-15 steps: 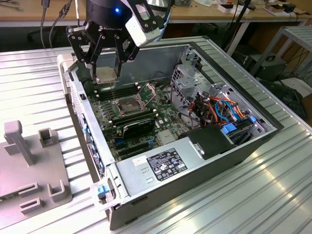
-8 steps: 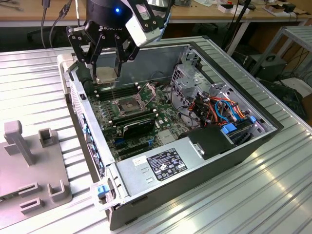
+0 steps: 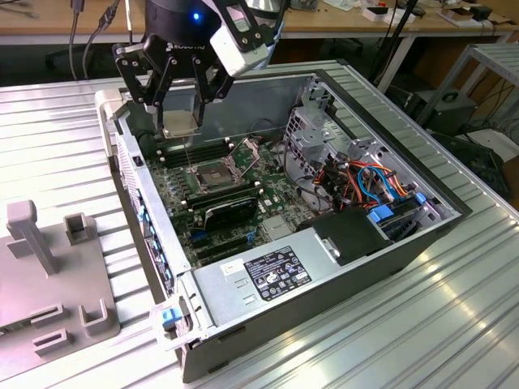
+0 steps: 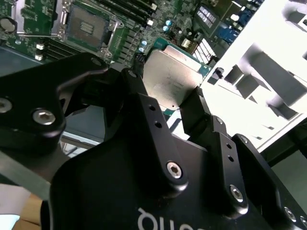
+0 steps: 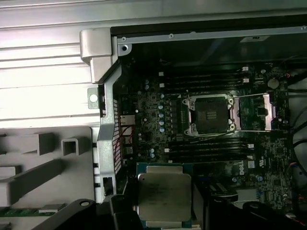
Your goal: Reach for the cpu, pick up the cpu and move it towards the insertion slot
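Note:
The cpu (image 3: 179,123) is a flat silvery-tan square chip, and my gripper (image 3: 180,113) is shut on it, holding it in the air above the open computer case. In the exterior view it hangs a little up and left of the insertion slot (image 3: 209,177), a silver-framed socket with a dark centre. The socket's retention plate (image 3: 246,151) is hinged open. Both wrist views show the cpu (image 4: 170,79) (image 5: 164,194) clamped between the black fingers (image 4: 144,98), with the insertion slot (image 5: 209,114) (image 4: 86,26) uncovered on the green board beyond it.
The case wall (image 3: 122,154) stands close to the gripper on the exterior view's left. Long black memory slots (image 5: 206,146) flank the socket. A black card (image 3: 231,212), power supply (image 3: 268,271), drive cage (image 3: 320,130) and cables (image 3: 365,182) fill the case. A grey fixture (image 3: 49,275) lies outside it.

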Robot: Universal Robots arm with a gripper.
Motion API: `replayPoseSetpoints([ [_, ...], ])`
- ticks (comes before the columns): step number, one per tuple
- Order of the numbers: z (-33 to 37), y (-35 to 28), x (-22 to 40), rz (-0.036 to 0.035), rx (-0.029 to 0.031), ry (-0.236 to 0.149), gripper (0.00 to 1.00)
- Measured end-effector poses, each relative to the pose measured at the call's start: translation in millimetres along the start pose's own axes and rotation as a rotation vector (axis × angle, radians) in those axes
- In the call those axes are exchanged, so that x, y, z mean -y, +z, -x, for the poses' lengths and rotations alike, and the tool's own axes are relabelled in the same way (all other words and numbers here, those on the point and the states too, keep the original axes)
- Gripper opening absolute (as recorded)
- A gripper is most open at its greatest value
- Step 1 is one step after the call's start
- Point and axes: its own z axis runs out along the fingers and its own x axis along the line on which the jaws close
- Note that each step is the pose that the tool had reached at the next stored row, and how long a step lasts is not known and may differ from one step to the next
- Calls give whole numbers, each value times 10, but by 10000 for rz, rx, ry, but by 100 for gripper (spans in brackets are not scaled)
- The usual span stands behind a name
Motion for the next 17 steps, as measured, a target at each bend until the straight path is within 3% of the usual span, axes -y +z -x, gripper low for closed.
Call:
replayPoseSetpoints([
  [1,13,2,-5,3,62,-21,55],
  [2,55,12,-26,5,79,-26,55],
  [4,114,36,-88,3,78,-24,55],
  [10,192,127,-321,-18,80,-48,55],
  [12,223,153,-361,-18,79,-88,55],
  [17,431,187,-433,-18,78,-145,55],
])
